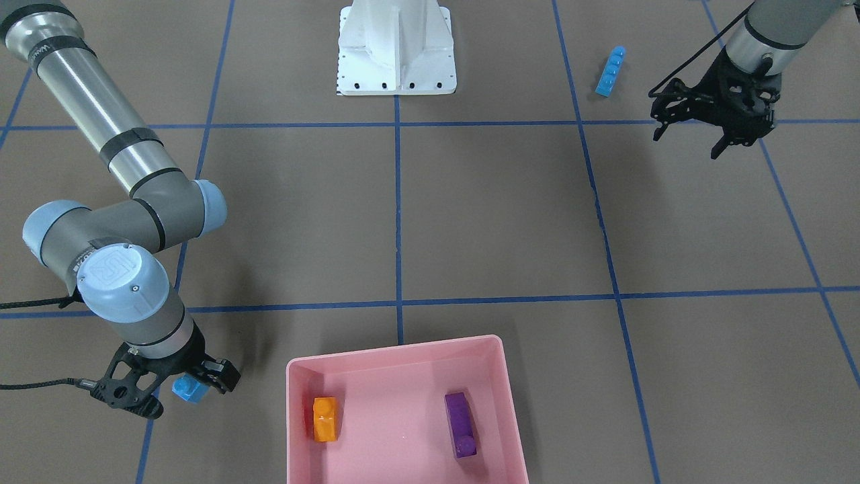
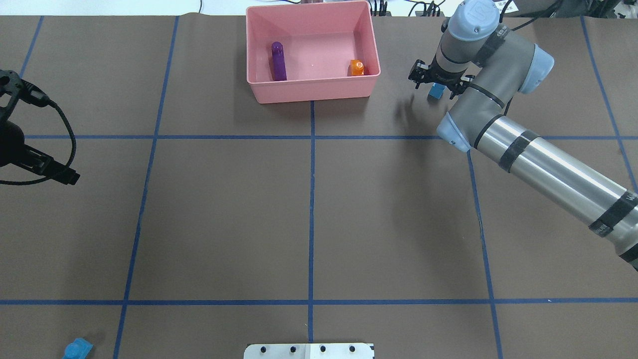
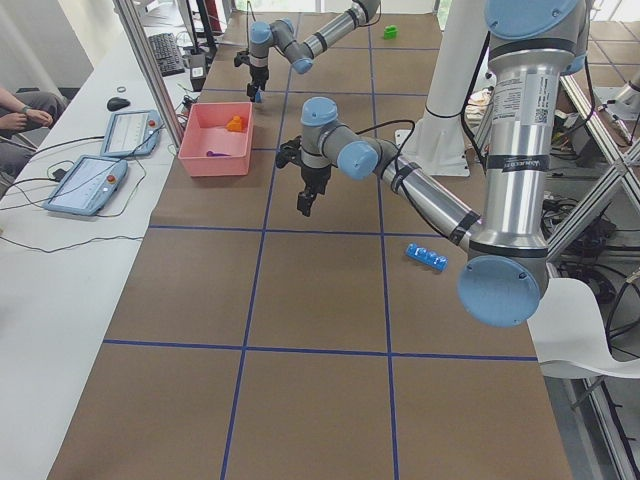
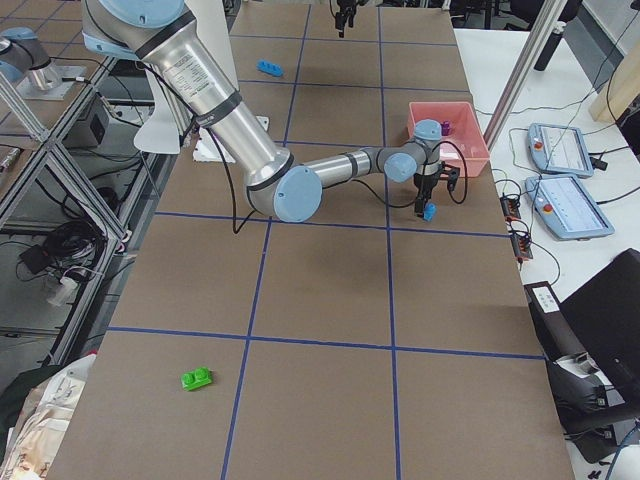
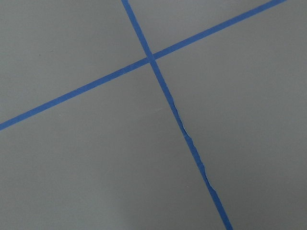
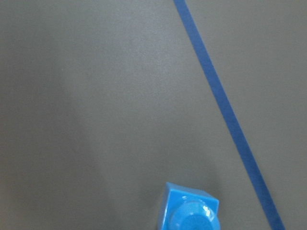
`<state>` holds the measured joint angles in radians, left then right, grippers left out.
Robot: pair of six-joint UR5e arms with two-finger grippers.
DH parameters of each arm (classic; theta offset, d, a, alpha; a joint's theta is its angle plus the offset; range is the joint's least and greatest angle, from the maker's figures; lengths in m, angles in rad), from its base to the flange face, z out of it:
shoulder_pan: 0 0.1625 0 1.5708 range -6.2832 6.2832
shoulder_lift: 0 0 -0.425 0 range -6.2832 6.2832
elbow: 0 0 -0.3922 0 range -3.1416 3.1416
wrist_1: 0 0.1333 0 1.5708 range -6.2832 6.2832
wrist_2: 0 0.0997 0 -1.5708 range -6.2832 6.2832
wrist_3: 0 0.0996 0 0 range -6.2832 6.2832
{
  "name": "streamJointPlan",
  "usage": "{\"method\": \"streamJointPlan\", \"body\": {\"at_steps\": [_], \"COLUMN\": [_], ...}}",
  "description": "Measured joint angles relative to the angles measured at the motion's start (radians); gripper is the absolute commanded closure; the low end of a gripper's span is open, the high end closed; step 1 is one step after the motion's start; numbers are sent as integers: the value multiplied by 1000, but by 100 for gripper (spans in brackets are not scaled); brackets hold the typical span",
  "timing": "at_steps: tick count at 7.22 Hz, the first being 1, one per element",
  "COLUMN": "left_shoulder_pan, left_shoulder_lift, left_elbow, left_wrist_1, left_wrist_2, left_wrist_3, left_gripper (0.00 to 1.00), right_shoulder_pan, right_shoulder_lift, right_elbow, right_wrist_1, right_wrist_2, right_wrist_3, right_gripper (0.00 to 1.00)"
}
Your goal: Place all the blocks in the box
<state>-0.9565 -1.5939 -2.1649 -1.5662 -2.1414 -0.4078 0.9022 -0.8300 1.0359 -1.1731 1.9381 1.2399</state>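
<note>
Here, box [image 1: 396, 417], orange block [image 1: 325, 419], purple block [image 1: 460, 425] inside

- A robotics lab is showing: blue tape lines [image 2: 311, 199] are gridding the brown tabletop [image 2: 224, 224].
- Teach pendants [image 3: 85, 183] are lying on a white side tabletop [image 3: 40, 300], at nine o'clock in the exterior left view.
- Aluminium framing [image 3: 149, 65] is standing alongside.

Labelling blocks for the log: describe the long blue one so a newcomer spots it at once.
Start at the white base where the robot is mounted. On the robot's left of it, a long blue block lies alone. It is thin with four studs in a row, while the short blue block sits in the right tool.
</note>
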Motion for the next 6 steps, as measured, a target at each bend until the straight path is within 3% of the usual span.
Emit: {"method": "streamJointPlan", "body": {"at_steps": [6], "left_shoulder_pan": [1], "left_shoulder_lift": [-1], "left_elbow": [0], "left_wrist_1": [0], "left_wrist_2": [1], "left_wrist_3": [-2], "left_gripper": [0], "right_shoulder_pan": [62], "right_shoulder_lift": [-19], "right_elbow": [44], "right_wrist_1": [-4], "right_wrist_2": [8], "right_wrist_3": [-132], "right_gripper": [100]}}
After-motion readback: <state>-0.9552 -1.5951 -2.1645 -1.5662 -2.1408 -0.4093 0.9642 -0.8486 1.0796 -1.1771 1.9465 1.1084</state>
